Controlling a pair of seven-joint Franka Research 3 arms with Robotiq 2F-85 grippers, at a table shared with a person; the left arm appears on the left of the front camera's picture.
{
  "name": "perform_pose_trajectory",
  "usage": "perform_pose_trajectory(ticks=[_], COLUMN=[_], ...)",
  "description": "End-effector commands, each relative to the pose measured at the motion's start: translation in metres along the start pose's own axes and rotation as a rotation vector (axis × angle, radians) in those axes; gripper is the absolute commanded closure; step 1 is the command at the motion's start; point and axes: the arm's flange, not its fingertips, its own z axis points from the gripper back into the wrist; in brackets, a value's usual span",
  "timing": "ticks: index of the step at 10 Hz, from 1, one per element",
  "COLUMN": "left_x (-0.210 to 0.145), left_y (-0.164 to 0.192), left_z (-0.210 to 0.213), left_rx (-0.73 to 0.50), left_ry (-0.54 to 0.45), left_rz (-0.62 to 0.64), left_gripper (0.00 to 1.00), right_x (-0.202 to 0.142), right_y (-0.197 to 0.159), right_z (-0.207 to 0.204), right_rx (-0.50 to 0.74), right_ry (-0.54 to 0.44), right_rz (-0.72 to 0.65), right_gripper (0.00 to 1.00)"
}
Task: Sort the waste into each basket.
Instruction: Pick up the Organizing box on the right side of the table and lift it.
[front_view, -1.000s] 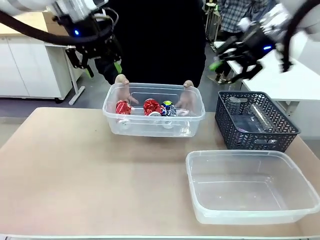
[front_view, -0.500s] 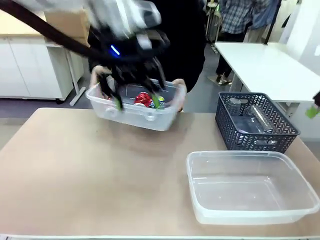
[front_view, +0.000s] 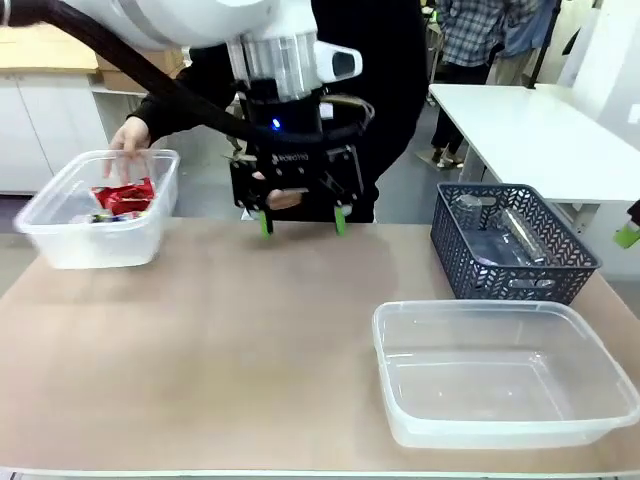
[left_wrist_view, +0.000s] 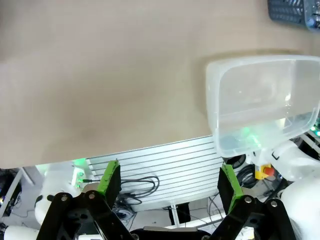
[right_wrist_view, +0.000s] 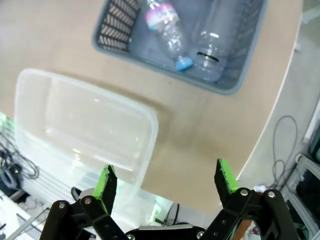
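Two tubs, one basket, both grippers empty.

Changed in the last second:
- The tub of cans (front_view: 60, 250) has gone from the far middle of the table (front_view: 200, 350) to its far left corner. One hand (front_view: 130, 140) of the person rests on its rim. The cans (front_view: 122, 197), mostly red, lie inside.
- The left gripper (front_view: 301, 224) has swung in from high on the left to the far middle, where that tub stood. It hangs well above the tabletop, jaws wide, nothing between them. The person's other hand (front_view: 285, 198) shows just behind it.
- The right arm has drawn off to the right. The right gripper (right_wrist_view: 167, 182), jaws wide and empty, looks down on the basket (right_wrist_view: 112, 30) and the empty tub (right_wrist_view: 150, 130).

Reading: the cans seem sorted and set aside. The bottles (right_wrist_view: 167, 27), one with a blue cap, lie in the basket at far right. The empty tub just in front of it is probably where they go. The right gripper is better placed for them, since the left has only bare table below it.

Surface: tan, matt and smooth, bare between the containers.

Room: white cabinets (front_view: 60, 130) at far left, a white side table (front_view: 520, 130) at far right, and another person farther back. The left wrist view shows ribbed metal and loose cables below the table's near edge.
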Motion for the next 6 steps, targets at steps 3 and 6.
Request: perform_pose_trajectory(ticks=[3,6], left_x=[0.005,0.004], left_y=[-0.045,-0.080], left_z=[-0.066,-0.123], left_rx=[0.008,0.039], left_ry=[-0.025,0.041], left_rz=[0.098,0.077], left_gripper=[0.00,0.00], right_x=[-0.013,-0.046], right_y=[0.030,0.030], right_z=[-0.050,-0.112], right_rx=[0.003,0.036], right_ry=[0.208,0.333], right_rz=[0.010,-0.061], right_gripper=[0.00,0.00])
